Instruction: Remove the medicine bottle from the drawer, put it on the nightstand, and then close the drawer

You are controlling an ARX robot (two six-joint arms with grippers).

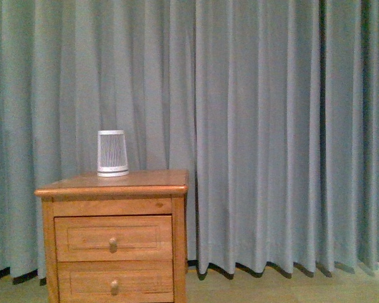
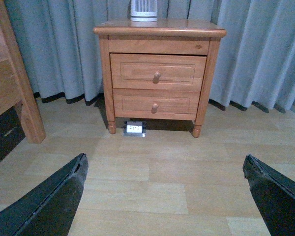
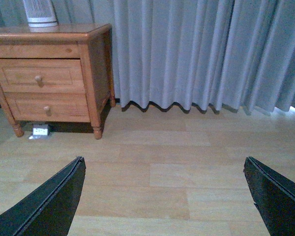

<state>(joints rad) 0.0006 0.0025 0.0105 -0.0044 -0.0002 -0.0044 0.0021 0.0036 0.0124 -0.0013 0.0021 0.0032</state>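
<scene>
facing the robot with its front pushed in, or very nearly so, the drawer (image 1: 82,238) hides its inside, so the medicine bottle shows in none of the views. a round wooden knob (image 1: 113,243) sits at the middle of the routed panel. just under it is the matching lower drawer (image 1: 82,285), also pushed in.

the nightstand (image 1: 145,182) stands low and left in the front view, with its back against a long grey-blue curtain (image 1: 271,126) that fills the whole wall. on its top, towards the rear and left of centre, a white-grey ribbed device (image 1: 112,153) stands upright. the pale wood floor (image 1: 271,287) runs out from its turned feet. on the floor under the cabinet, between the front feet, lies a small white socket plate (image 2: 134,128).

neither arm shows in the front view. the left gripper (image 2: 164,157) hangs low over the floor, well back from the nightstand and pointed straight at its drawers, its dark fingers (image 2: 49,201) spread wide with nothing between them. a piece of another wooden frame (image 2: 14,88) stands at one edge of that view. the right gripper (image 3: 163,160) is likewise spread wide and holding nothing, well back over bare floor, aimed more at the curtain, with the nightstand off to one side.
</scene>
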